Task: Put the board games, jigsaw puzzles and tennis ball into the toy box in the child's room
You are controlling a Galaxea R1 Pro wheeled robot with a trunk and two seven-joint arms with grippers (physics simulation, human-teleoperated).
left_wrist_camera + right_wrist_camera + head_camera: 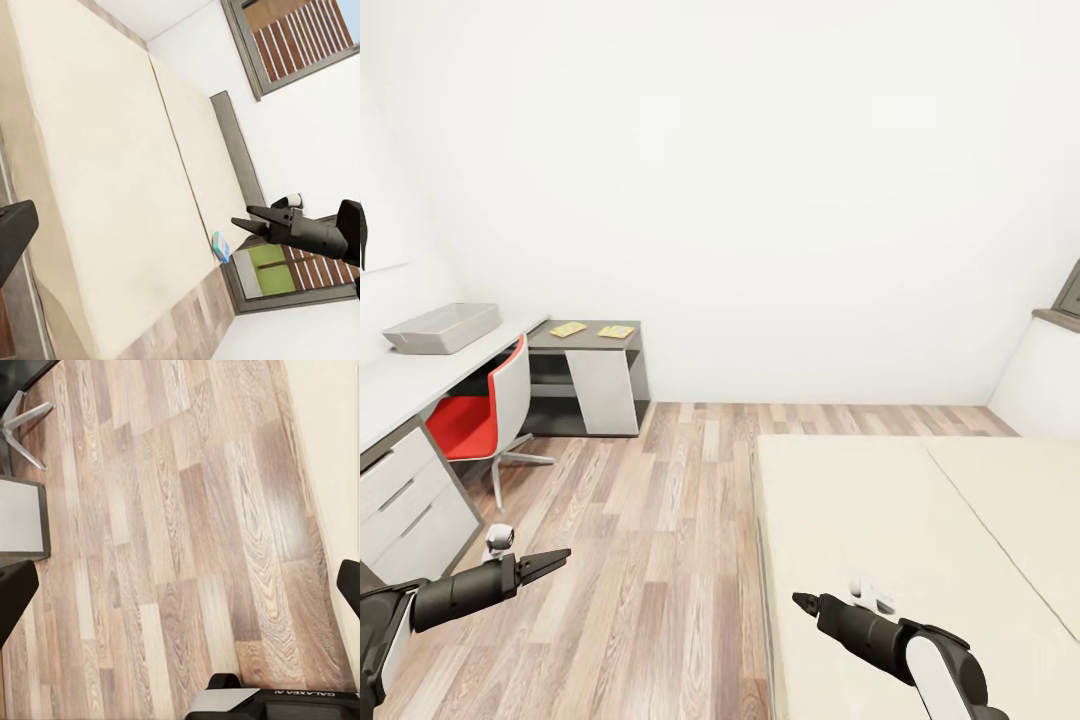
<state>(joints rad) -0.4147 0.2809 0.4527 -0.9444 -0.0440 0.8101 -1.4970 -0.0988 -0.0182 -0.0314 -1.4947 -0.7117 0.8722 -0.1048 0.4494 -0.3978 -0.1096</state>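
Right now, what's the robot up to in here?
Nothing is in hand. Both the left gripper and right gripper look open and empty, held over floor and bed edge. The toy box sits on the table, two jigsaw puzzles on its lower section. A blue board game lies on the bed.

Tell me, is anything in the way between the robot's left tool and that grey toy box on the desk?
Yes: the red office chair stands between the left tool and the toy box, tucked at the desk.
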